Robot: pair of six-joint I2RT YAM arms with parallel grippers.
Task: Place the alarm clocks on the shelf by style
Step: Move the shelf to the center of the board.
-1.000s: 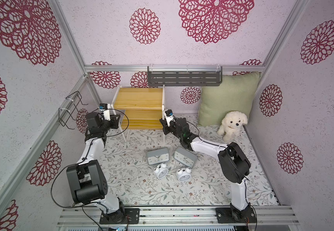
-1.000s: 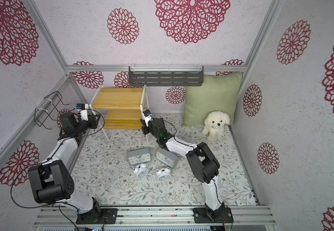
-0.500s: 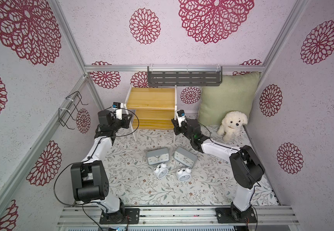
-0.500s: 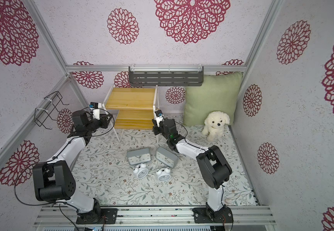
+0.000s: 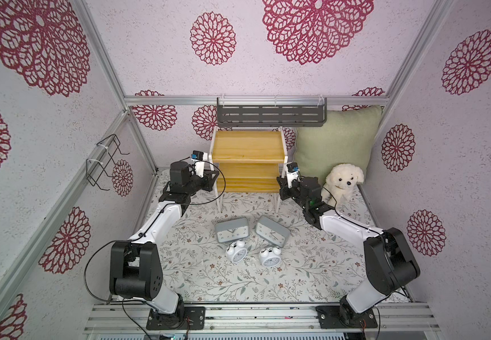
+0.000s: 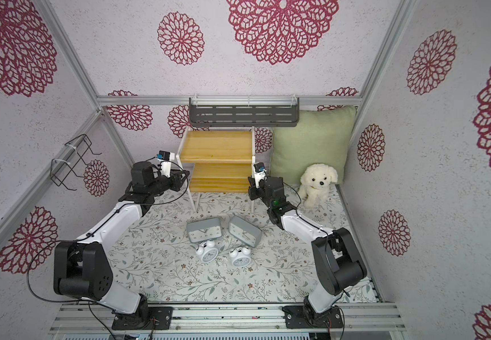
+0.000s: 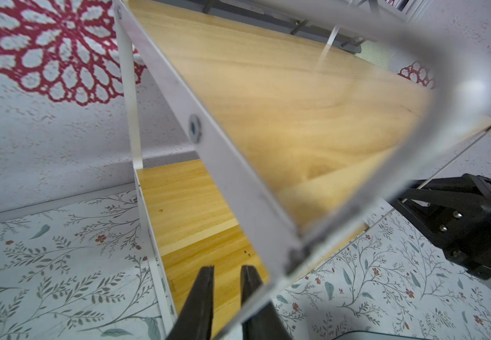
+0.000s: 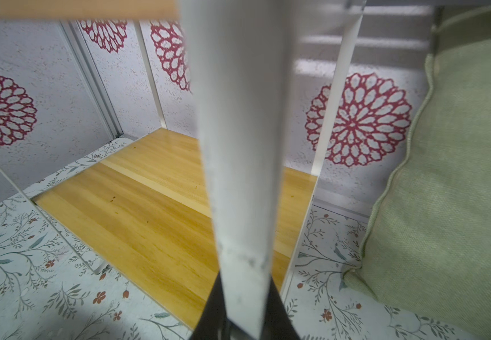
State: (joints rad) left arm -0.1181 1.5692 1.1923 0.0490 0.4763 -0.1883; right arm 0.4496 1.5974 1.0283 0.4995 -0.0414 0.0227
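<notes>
The two-tier pine shelf [image 5: 248, 147] is seen at the far middle of the floral floor [image 5: 197, 273], beneath the dark grey wall rack [image 5: 270, 116] and left of the green cushion [image 5: 335, 141]. The left gripper [image 5: 212, 183] is closed on the shelf's near-left white leg, which is shown blurred between the narrowly parted fingers [image 7: 200, 294] in the left wrist view. The right gripper [image 5: 281, 190] is clamped on the near-right leg, as is shown in the right wrist view. Nearer than the shelf and apart from it, the left grey clock [image 5: 232, 230] and the right grey clock [image 5: 272, 234] are laid side by side on the floor. The left twin-bell clock [image 5: 236, 251] and the right twin-bell clock [image 5: 270, 257] are found just beside them, on the near side. A white plush dog [image 5: 343, 184] is seated before the cushion.
</notes>
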